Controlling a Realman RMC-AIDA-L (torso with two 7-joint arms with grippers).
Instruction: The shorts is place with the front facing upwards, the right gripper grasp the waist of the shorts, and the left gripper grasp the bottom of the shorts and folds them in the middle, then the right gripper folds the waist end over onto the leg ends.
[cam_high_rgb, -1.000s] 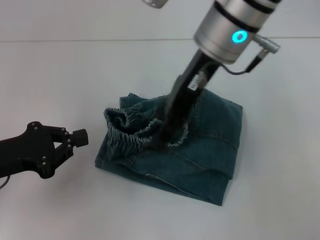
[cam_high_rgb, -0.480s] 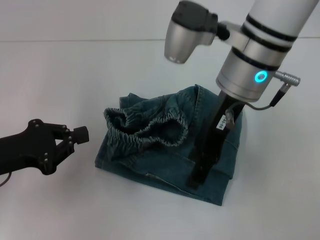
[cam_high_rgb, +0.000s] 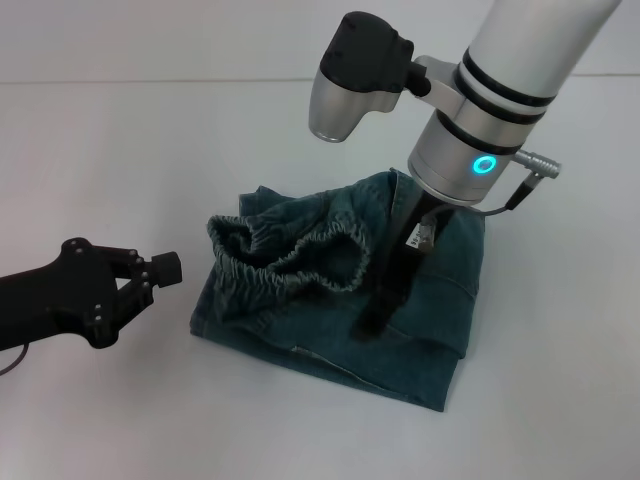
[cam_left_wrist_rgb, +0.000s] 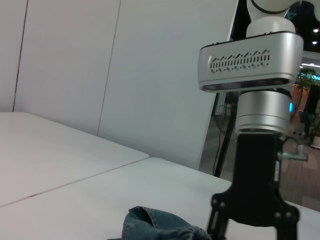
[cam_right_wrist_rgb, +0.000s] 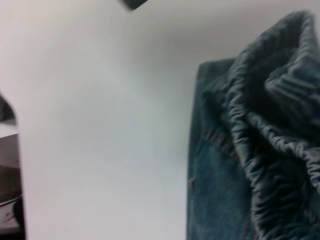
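The blue-green denim shorts (cam_high_rgb: 420, 330) lie folded into a thick bundle in the middle of the table. Their waist (cam_high_rgb: 290, 262), a puckered elastic band, sits bunched on top of the bundle's left half and shows in the right part of the right wrist view as the waist (cam_right_wrist_rgb: 270, 145). The leg ends are hidden under the folds. My right gripper (cam_high_rgb: 372, 328), with its white sticker, points down at the denim just right of the waist; in the left wrist view the right gripper (cam_left_wrist_rgb: 252, 231) stands open and holds nothing. Off the cloth to the left, my left gripper (cam_high_rgb: 160, 272) hangs well above the table, fingers together.
The white table (cam_high_rgb: 120, 150) surrounds the shorts on all sides. A table seam (cam_high_rgb: 150, 81) runs across the far side. The right arm's silver wrist (cam_high_rgb: 470, 150) hangs over the bundle's right half.
The right gripper left the waistband, came down and right over the denim, then drew back a little toward the middle. The waistband stays bunched on top. The left arm barely moved.
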